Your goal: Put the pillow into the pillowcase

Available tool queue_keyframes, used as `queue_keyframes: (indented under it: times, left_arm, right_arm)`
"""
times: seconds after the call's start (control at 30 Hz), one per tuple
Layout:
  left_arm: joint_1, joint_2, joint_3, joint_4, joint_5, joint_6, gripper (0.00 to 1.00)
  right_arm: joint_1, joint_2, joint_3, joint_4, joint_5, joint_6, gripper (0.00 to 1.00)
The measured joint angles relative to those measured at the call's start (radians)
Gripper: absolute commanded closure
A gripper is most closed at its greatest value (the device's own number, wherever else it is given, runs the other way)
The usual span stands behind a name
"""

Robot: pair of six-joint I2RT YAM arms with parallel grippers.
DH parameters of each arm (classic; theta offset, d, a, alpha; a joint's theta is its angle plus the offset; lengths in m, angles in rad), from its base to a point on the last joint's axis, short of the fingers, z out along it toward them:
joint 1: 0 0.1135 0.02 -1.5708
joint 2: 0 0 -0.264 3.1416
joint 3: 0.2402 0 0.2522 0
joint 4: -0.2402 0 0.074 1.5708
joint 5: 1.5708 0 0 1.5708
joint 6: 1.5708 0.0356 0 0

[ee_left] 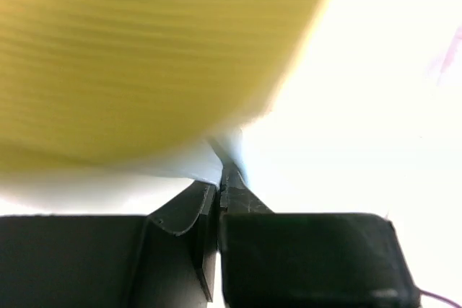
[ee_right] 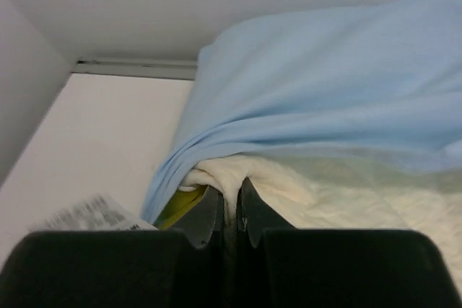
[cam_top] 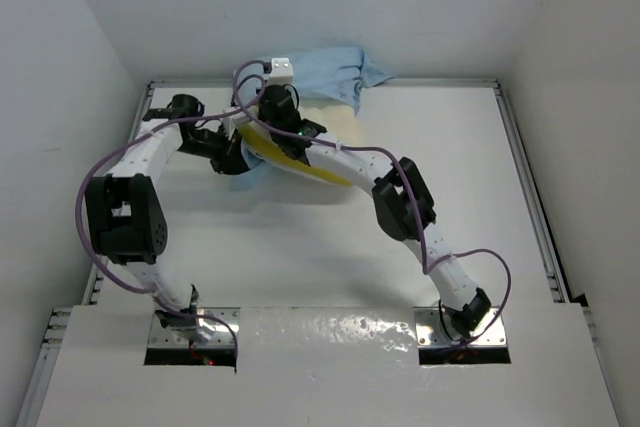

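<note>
Where my left pincer (cam_top: 228,159) meets the near-left corner, it is clamped on a pale fold of the pillowcase (cam_top: 330,67). My right pincer (ee_right: 232,192) nips the cream edge of the pillow (cam_top: 338,129). It lies far-centre on the table (cam_top: 300,247), yellow band (cam_top: 290,160) slanting far-left to near-right, far end under the blue cloth.

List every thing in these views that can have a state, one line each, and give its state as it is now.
pillow: partly under the pillowcase, near end and yellow band bare
pillowcase: bunched, draped over the pillow's far part
left gripper: shut on a thin pale fold of the pillowcase
right gripper: shut on a pinch of the pillow's cream cover
</note>
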Motion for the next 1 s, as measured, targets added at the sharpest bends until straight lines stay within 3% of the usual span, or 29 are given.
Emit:
queue_keyframes:
  times: [0.17, 0.2, 0.23, 0.27, 0.3, 0.33, 0.37, 0.47, 0.53, 0.63, 0.7, 0.77, 0.8, 0.83, 0.97, 1.0]
  left_arm:
    - [0.031, -0.065, 0.016, -0.102, 0.081, 0.122, 1.0]
    - [0.048, -0.065, 0.012, -0.112, 0.078, 0.129, 1.0]
    - [0.06, -0.065, 0.005, -0.12, 0.075, 0.133, 1.0]
    - [0.073, -0.065, -0.003, -0.133, 0.072, 0.135, 1.0]
    - [0.081, -0.065, -0.008, -0.142, 0.069, 0.135, 1.0]
    - [0.095, -0.065, -0.012, -0.157, 0.065, 0.134, 0.89]
    - [0.104, -0.065, -0.013, -0.174, 0.059, 0.132, 0.77]
    - [0.148, -0.071, -0.01, -0.269, 0.023, 0.105, 0.46]
    - [0.173, -0.072, 0.027, -0.323, -0.045, 0.082, 0.38]
    - [0.203, -0.064, 0.165, -0.36, -0.155, 0.06, 0.36]
    - [0.202, -0.04, 0.307, -0.356, -0.202, 0.036, 0.4]
    - [0.174, -0.007, 0.448, -0.303, -0.257, -0.012, 0.56]
    - [0.143, 0.008, 0.507, -0.254, -0.302, -0.035, 0.59]
    - [0.096, 0.019, 0.542, -0.195, -0.346, -0.06, 0.59]
    - [-0.163, 0.068, 0.578, 0.026, -0.48, -0.149, 0.44]
    - [-0.232, 0.106, 0.594, 0.081, -0.504, -0.174, 0.42]
  right_arm:
    - [-0.031, 0.029, -0.146, 0.152, 0.013, 0.03, 1.0]
    - [-0.031, 0.03, -0.163, 0.167, -0.005, 0.04, 0.93]
    - [-0.031, 0.03, -0.167, 0.178, -0.024, 0.045, 0.8]
    - [-0.031, 0.03, -0.167, 0.183, -0.054, 0.046, 0.57]
    - [-0.031, 0.029, -0.167, 0.196, -0.085, 0.046, 0.22]
    - [-0.031, 0.029, -0.168, 0.203, -0.117, 0.037, 0.07]
    - [-0.032, 0.028, -0.174, 0.204, -0.149, 0.032, 0.01]
    - [-0.039, -0.012, -0.257, 0.194, -0.262, 0.019, 0.01]
    - [-0.04, -0.069, -0.354, 0.184, -0.325, 0.017, 0.01]
    - [-0.042, -0.19, -0.48, 0.132, -0.403, 0.0, 0.01]
    - [-0.046, -0.269, -0.5, 0.079, -0.466, -0.018, 0.03]
    - [-0.051, -0.352, -0.5, 0.043, -0.525, -0.045, 0.29]
    - [-0.051, -0.401, -0.5, 0.019, -0.552, -0.062, 0.41]
    - [-0.053, -0.449, -0.502, -0.002, -0.575, -0.079, 0.45]
    - [-0.071, -0.654, -0.581, -0.063, -0.607, -0.11, 0.14]
    - [-0.085, -0.708, -0.633, -0.063, -0.612, -0.113, 0.01]
